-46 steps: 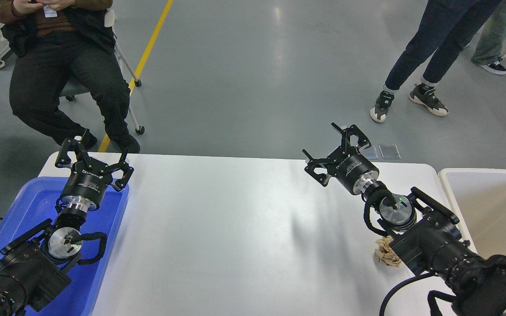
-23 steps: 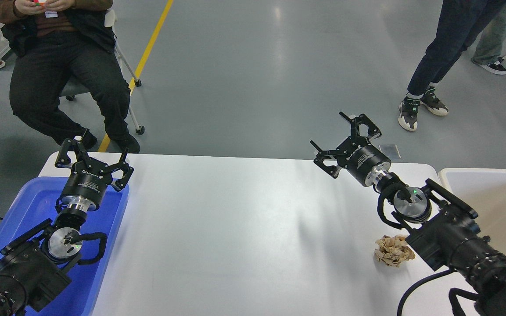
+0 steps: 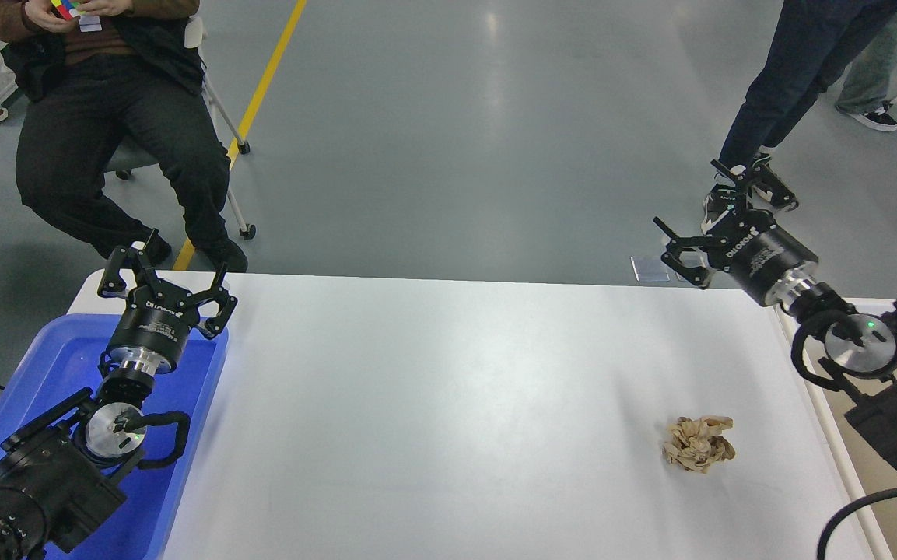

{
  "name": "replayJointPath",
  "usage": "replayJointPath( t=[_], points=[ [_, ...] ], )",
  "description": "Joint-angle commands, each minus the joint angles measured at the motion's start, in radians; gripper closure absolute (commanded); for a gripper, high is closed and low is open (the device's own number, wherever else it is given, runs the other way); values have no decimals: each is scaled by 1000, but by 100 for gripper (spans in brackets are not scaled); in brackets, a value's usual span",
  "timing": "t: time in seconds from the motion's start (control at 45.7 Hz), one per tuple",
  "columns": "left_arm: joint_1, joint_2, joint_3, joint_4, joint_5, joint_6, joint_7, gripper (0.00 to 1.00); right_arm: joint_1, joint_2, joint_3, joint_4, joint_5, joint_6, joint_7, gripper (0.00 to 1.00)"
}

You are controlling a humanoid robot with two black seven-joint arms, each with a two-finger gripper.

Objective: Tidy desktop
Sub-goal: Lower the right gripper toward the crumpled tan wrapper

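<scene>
The white desktop (image 3: pixel 432 404) fills the middle of the head view. A crumpled ball of brown paper (image 3: pixel 698 444) lies on it near the right front. My right gripper (image 3: pixel 699 216) is open and empty, raised past the desktop's far right corner, well behind and above the paper ball. My left gripper (image 3: pixel 164 278) is open and empty, hovering over the far end of the blue tray (image 3: pixel 43 373) at the desktop's left edge.
A cream-white bin (image 3: pixel 880 482) stands at the right edge, under my right arm. A seated person (image 3: pixel 106 117) is beyond the far left corner. A standing person's legs (image 3: pixel 790 85) are at the far right.
My right arm has swung right and back, from over the desktop to past its far right corner, uncovering the paper ball. The left arm has not moved.
</scene>
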Motion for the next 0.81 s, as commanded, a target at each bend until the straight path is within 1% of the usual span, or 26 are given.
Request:
replayJointPath(
  t=[0.0,0.131,0.241,0.285,0.372,0.46,0.701,0.788],
  points=[
    [-2,0,0,0,1,0,0,0,-72,-210,-4,192,-74,70,0,0],
    [0,0,0,0,1,0,0,0,-129,-296,2,315,-211,83,3,0],
    [0,0,0,0,1,0,0,0,-167,-339,16,387,-379,98,25,0],
    [0,0,0,0,1,0,0,0,-178,-355,17,419,-444,102,42,0],
    [0,0,0,0,1,0,0,0,-184,-394,17,476,-554,112,88,0],
    [-2,0,0,0,-1,0,0,0,-183,-408,20,515,-676,112,134,0],
    [0,0,0,0,1,0,0,0,-171,-382,34,558,-1172,101,331,0],
    [0,0,0,0,-1,0,0,0,-172,-369,22,570,-1340,86,381,0]
  ],
)
